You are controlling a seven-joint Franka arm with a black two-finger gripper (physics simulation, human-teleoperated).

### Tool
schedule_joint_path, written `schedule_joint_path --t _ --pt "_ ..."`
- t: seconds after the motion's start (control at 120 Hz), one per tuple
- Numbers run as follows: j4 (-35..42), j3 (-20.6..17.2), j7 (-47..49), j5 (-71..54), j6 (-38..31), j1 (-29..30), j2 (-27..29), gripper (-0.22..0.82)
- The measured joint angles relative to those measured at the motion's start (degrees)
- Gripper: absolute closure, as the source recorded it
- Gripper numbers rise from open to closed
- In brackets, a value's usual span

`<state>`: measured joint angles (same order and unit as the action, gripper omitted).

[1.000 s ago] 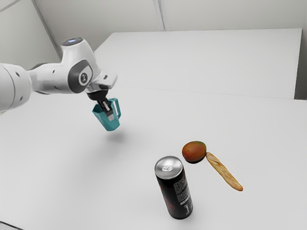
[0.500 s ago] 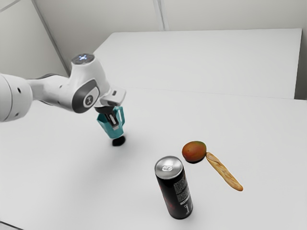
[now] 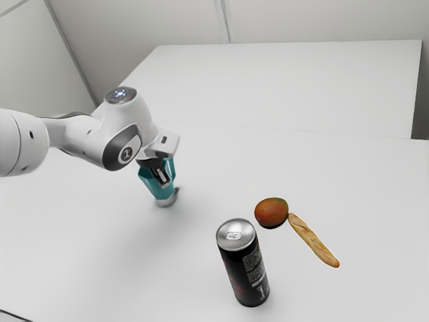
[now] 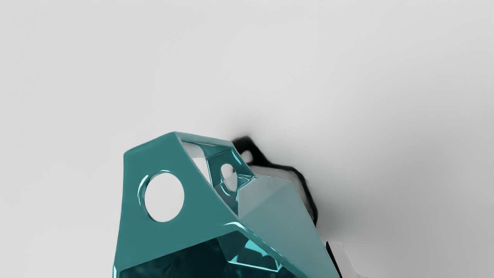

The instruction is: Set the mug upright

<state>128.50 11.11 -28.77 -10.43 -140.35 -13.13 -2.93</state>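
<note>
Leaning slightly, mouth up, base on or just above the table [image 3: 100,241], the teal mug [image 3: 157,190] is held by its wall in the gripper [image 3: 163,182], fingers closed on it, exact gap unclear; probably light, stiff, slick, best pinched squarely on the wall

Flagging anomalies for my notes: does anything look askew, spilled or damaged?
One oddity: beside the teal mug, the wrist view shows a black-edged patch on the table with a paler middle, strange for a shadow, perhaps a rendering quirk. I see no spill or damage; the drink can stands upright.
</note>
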Motion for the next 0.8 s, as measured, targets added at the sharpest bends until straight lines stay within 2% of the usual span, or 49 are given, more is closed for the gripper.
schedule_joint_path --t 0.8 --pt "-0.1 -0.4 2.3 0.6 -0.5 -0.1 0.6 0.35"
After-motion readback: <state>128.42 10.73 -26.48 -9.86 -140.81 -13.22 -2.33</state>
